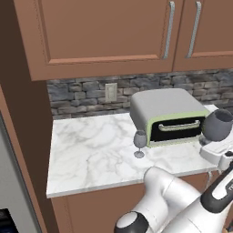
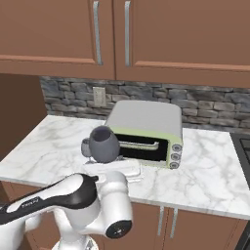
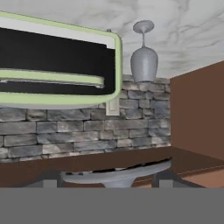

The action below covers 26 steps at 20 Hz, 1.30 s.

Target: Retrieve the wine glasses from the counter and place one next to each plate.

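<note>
1. End effector [image 3: 107, 180]: jaws set wide. In hand view a flat grey round foot spans the gap between both tips, so I read it as gripping the held wine glass [image 1: 218, 124] by its foot. Exact contact at the pads isn't resolvable.
2. Held wine glass: upright, off the desk [image 1: 91, 154], bowl directly above the white hand. In left base view it's at the far right edge, in front of the toaster oven [image 1: 168, 116] front-right corner. In right base view the bowl overlaps the oven's dark door, left end.
3. Second wine glass [image 1: 139, 143]: upright on the marble desk, foot flat, just beside the oven's front-left corner, not touching it. In right base view it's partly hidden behind the held glass's bowl. Hand view is rolled over, so this glass appears to hang foot-up beside the oven's green door frame.
4. Toaster oven: grey body, light-green front trim, door shut, near the back of the desk.
5. Background: grey stone backsplash [image 1: 82, 98] w/ a wall outlet [image 1: 111, 92] left of the oven; brown upper cabinets [image 1: 100, 32] w/ metal handles above; brown cabinet fronts below the desk.
</note>
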### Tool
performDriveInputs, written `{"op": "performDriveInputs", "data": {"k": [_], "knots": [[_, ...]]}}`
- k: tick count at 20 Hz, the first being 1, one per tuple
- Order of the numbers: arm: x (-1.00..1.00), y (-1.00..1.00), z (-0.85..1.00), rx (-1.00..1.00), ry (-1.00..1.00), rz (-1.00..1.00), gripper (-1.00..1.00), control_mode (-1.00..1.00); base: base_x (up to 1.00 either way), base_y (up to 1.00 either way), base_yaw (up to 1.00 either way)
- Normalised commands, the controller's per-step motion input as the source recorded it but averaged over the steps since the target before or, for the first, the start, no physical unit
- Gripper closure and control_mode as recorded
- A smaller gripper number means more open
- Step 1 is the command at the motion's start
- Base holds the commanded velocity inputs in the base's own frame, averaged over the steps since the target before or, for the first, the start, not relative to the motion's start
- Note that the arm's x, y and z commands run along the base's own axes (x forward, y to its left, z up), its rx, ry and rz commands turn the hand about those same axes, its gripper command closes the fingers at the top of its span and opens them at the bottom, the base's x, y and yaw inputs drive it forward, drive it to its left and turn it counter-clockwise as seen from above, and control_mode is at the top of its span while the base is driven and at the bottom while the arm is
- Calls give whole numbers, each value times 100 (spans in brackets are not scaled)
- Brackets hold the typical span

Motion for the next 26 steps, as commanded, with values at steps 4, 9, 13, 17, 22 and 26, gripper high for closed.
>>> {"op": "performDriveInputs", "data": {"k": [4, 9, 13, 17, 22, 26], "knots": [[0, 15, 16, -5, -1, 0, 100, -100, 0, 0, 0], [-10, 14, 35, -1, -6, 0, 100, -100, 0, 0, 0], [-48, 7, 61, -2, -9, 0, 100, -100, 0, 0, 0], [-34, 0, 34, 0, -4, 0, 100, 100, -27, 0, 0], [0, 0, 0, 0, 0, 0, 100, 100, -23, 0, -3], [0, 0, 0, 0, 0, 0, 100, 100, -31, -34, -42]]}}
